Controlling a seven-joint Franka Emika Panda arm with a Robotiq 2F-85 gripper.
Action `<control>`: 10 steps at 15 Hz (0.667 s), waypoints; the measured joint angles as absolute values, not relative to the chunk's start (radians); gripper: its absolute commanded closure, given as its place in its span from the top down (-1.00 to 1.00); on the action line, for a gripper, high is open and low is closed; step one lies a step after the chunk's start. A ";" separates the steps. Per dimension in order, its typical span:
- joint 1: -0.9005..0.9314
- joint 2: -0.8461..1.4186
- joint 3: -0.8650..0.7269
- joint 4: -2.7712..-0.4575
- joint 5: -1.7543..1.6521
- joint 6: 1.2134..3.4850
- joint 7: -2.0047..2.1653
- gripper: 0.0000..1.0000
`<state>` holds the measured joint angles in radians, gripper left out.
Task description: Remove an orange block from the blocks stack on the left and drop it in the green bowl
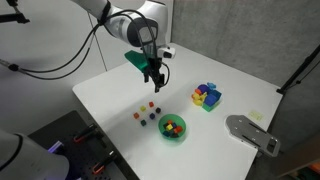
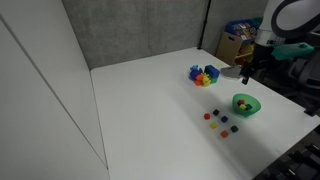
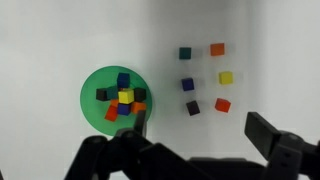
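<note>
counter (image 2: 150, 110) right edge: green bowl (image 2: 245, 104), blocks stack (image 2: 218, 120) loose just front of it. block cluster (image 2: 204, 75) toward far edge. gripper (image 2: 247, 76) hangs above, between cluster and bowl.

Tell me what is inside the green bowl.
The green bowl holds a small pile of cubes: blue, yellow, red, orange and dark ones. A pincer finger covers its lower edge, hiding anything there.

We can read no text, label, brand, number or sign here. The blocks stack (image 3: 203, 78) beside the green bowl (image 3: 90, 100) shows plain coloured faces, and any marking on the arm (image 1: 130, 25) is too small to read.
</note>
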<state>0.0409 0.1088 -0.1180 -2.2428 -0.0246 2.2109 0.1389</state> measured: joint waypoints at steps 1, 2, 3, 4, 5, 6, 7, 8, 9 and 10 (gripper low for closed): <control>0.035 0.082 -0.111 -2.245 -0.025 2.177 0.131 1.00; 0.033 0.055 -0.106 -2.246 -0.025 2.147 0.130 1.00; 0.031 0.029 -0.100 -2.248 -0.026 2.123 0.130 1.00; 0.031 0.000 -0.094 -2.251 -0.026 2.107 0.130 1.00; 0.031 -0.029 -0.088 -2.256 -0.029 2.098 0.131 1.00; 0.030 -0.062 -0.082 -2.261 -0.032 2.092 0.132 1.00; 0.030 -0.095 -0.075 -2.269 -0.034 2.090 0.135 1.00; 0.030 -0.132 -0.068 -2.280 -0.037 2.089 0.137 1.00; 0.029 -0.169 -0.061 -2.293 -0.037 2.087 0.140 1.00; 0.028 -0.208 -0.054 -2.308 -0.037 2.083 0.141 1.00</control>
